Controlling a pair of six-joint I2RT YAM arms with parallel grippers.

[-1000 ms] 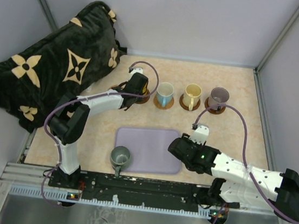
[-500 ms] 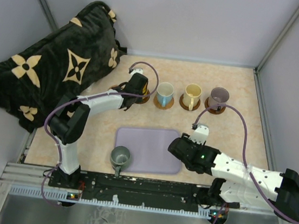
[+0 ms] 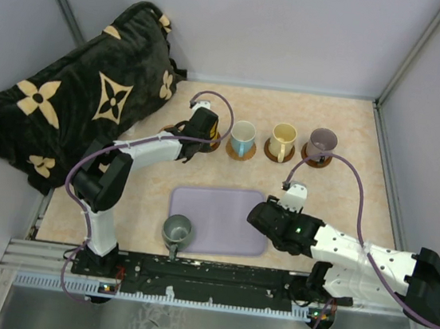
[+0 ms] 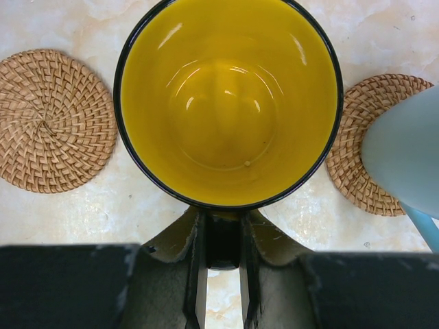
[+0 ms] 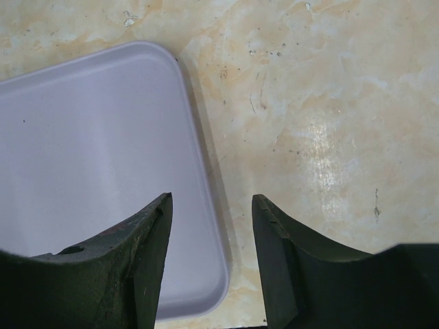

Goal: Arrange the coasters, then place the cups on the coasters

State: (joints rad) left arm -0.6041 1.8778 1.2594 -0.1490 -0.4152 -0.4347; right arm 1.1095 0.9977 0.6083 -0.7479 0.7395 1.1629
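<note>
In the left wrist view, my left gripper (image 4: 223, 221) is shut on the black handle of the yellow cup (image 4: 230, 103), which stands upright and hides whatever lies under it. A bare woven coaster (image 4: 51, 120) lies to its left. To its right, another coaster (image 4: 374, 147) lies under the pale blue cup with the blue handle (image 3: 242, 138). From above, the left gripper (image 3: 204, 136) covers the yellow cup. The cream cup (image 3: 283, 138) and the purple-grey cup (image 3: 322, 141) each sit on a coaster. The grey-green cup (image 3: 176, 230) stands at the tray's near left corner. My right gripper (image 5: 212, 202) hangs open and empty.
The lavender tray (image 3: 217, 219) lies in the middle near the front, and its right edge (image 5: 206, 178) runs under my right gripper. A dark blanket with tan flowers (image 3: 83, 100) fills the back left. Grey walls close in the back and both sides.
</note>
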